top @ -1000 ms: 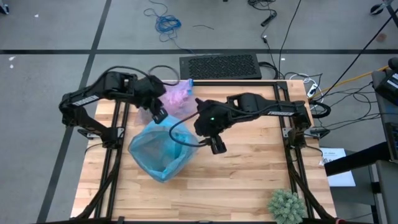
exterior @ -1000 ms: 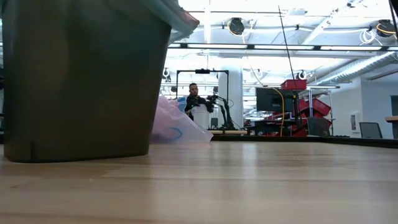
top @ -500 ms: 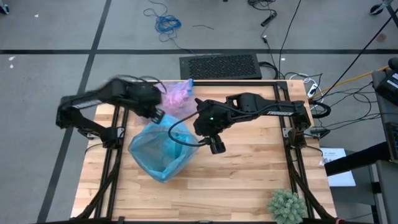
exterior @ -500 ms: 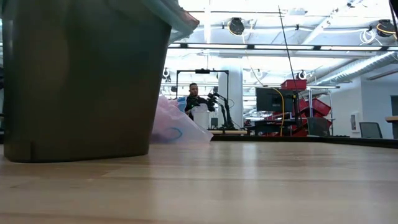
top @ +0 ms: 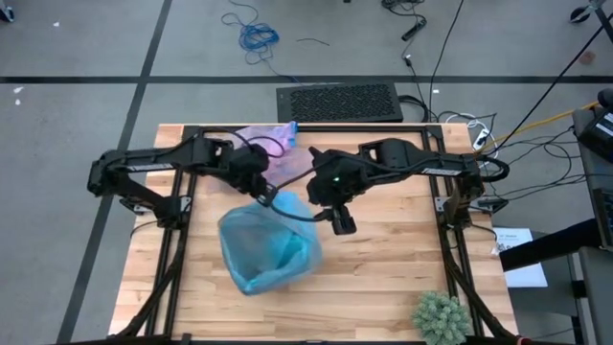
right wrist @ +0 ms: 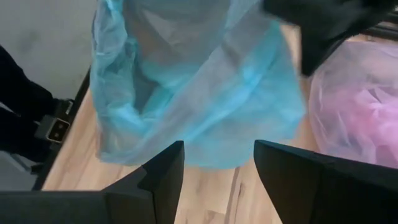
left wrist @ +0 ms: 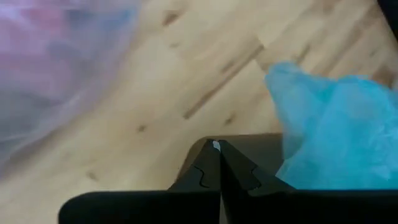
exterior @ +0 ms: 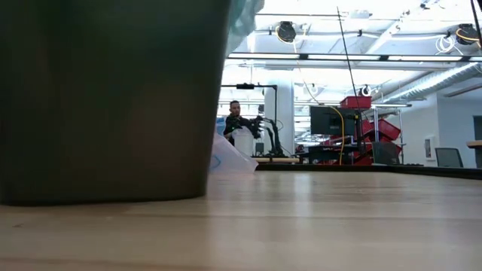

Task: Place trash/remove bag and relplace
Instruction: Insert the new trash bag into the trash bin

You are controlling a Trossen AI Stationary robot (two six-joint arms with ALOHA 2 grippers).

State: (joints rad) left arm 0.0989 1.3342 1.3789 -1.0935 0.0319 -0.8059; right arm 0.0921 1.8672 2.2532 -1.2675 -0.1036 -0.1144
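A dark bin (top: pixel 268 251) sits in the middle of the wooden table (top: pixel 402 278), and a light blue bag (top: pixel 263 240) is fitted inside it with the edge folded over the rim. The pink bag (top: pixel 273 153) lies behind the bin, at the far edge of the table, all puffed up and lumpy. No loose trash shows on the table, so the paper bits are probably inside the pink bag, but its thin skin is too cloudy to be sure. The left gripper (top: pixel 261 195) is at the far rim of the bin, right by the blue bag, and its two fingers are pressed tight together. It does not look like it holds anything, though from above I cannot tell if a bit of blue plastic is pinched. The right gripper (top: pixel 342 221) hangs just beside the bin, on the side away from the left arm, and its fingers stand partly open with nothing between them. A green spiky plant (top: pixel 441 316) stands far from the bin at the near corner. The blue bag looks very light, soft and crinkly. It will slip and bunch up easily, and it could tear if pulled hard. I think the best place to grab it is the folded edge at the rim, pinching only a little and pulling gently outward so that it sits smooth around the bin.
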